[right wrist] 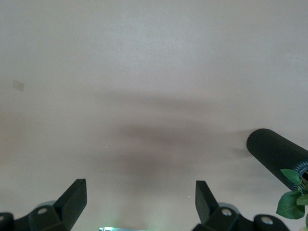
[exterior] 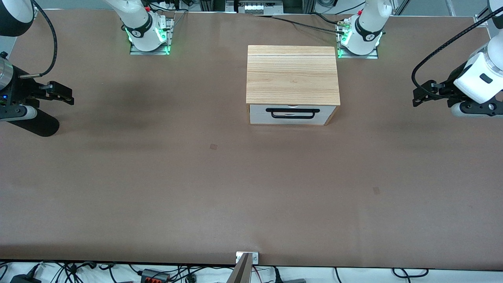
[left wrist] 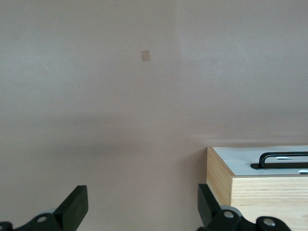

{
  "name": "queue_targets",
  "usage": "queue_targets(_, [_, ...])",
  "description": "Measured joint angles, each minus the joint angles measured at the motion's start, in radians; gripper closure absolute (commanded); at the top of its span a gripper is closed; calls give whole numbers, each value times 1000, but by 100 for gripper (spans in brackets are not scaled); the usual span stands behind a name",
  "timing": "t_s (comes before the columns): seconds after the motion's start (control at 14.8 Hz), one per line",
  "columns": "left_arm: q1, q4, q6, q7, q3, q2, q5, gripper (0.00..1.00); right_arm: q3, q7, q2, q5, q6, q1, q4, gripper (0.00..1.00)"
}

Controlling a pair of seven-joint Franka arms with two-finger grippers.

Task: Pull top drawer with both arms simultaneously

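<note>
A light-wood cabinet (exterior: 292, 74) stands on the table between the two arm bases. Its top drawer (exterior: 292, 114) has a white front and a long black bar handle (exterior: 292, 114). The drawer sits flush in the cabinet and its inside is hidden. My left gripper (exterior: 417, 98) hangs open and empty at the left arm's end of the table, apart from the cabinet. In the left wrist view the gripper (left wrist: 142, 207) is open, with the drawer front (left wrist: 240, 166) and handle (left wrist: 284, 158) off to one side. My right gripper (exterior: 67, 95) is open and empty at the right arm's end (right wrist: 139, 199).
The brown table (exterior: 196, 177) stretches wide on the front camera's side of the cabinet. A black ribbed cylinder (exterior: 35, 122) sits by the right gripper and shows in the right wrist view (right wrist: 276, 151) with some green leaves (right wrist: 291, 202). Cables lie along the table's edges.
</note>
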Motion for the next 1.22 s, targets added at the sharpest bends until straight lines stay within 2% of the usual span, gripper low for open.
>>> queue_targets(0.81, [0, 0, -29, 0, 0, 1, 0, 0, 3, 2, 32, 0, 1, 32, 0, 0])
queue_targets(1.22, [-7, 0, -153, 3, -3, 30, -50, 0, 3, 2, 63, 0, 26, 33, 1, 0])
